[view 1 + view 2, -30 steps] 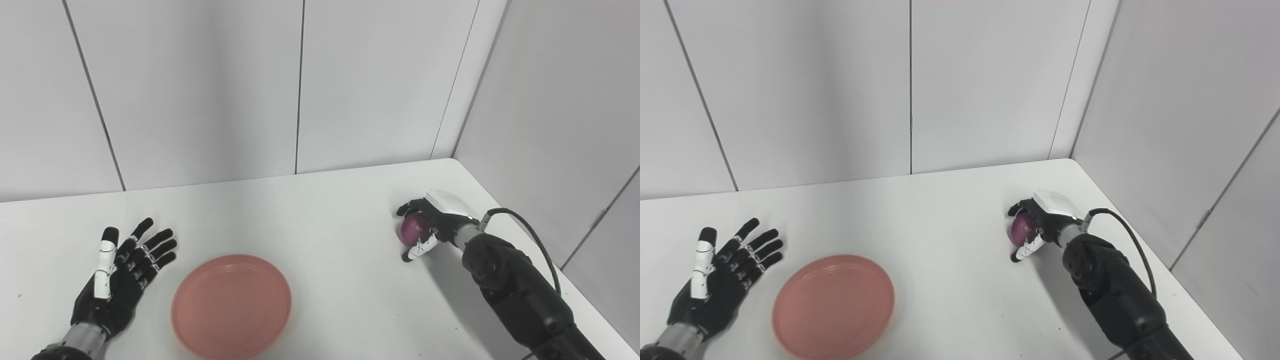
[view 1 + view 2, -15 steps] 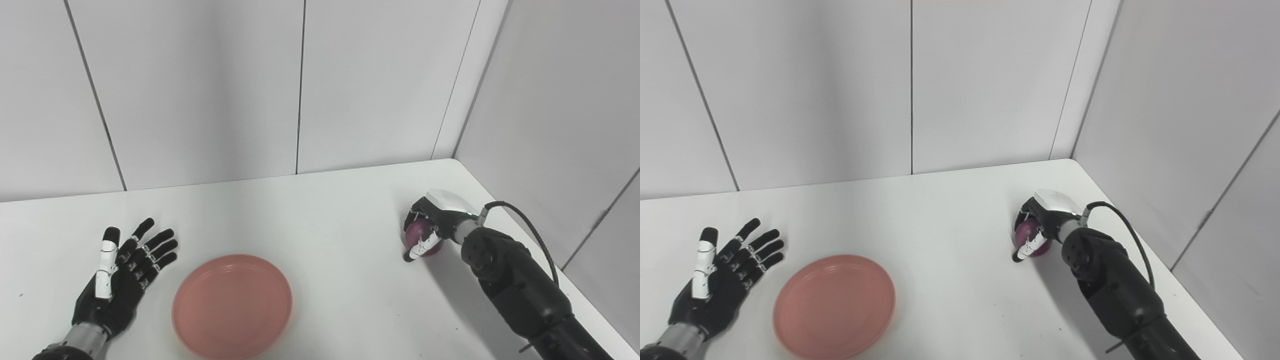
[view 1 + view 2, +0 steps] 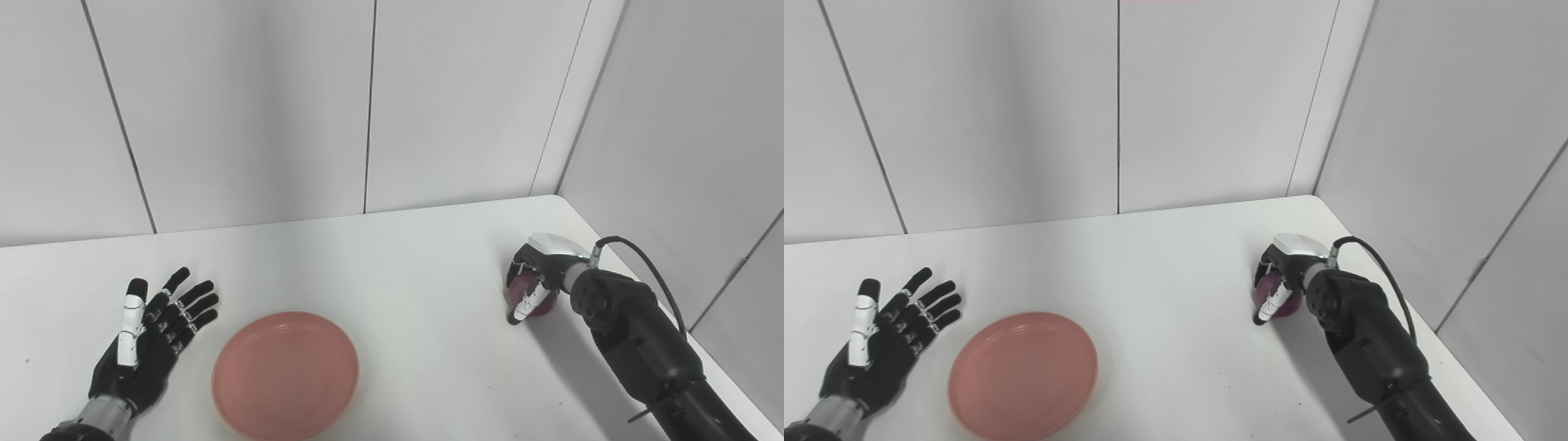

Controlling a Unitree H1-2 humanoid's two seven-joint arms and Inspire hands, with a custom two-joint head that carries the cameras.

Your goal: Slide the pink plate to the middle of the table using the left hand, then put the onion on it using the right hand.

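Onion first: it is purple and round, and it sits far over on the right side of the table, close to the right edge. My right hand is wrapped around it. My fingers curl over the top and my thumb comes down the front, so I think I have hold of it. I cannot tell if it is off the table or touching it.

The plate is pink and lies flat near the front, a bit left of the middle. It is well apart from the onion. My left hand is just beside the plate on its left, not touching it. That hand is flat, palm up, fingers spread, and holds nothing.

Here is what could go wrong. The onion is round and smooth, so it could slip out if my fingers are only on top and not under it. Then it could roll, and the table edge is near, so it might fall off. The way to the plate is long, and a fast swing could shake it loose. If I let go too high, it could bounce off the low rim or push the plate away.
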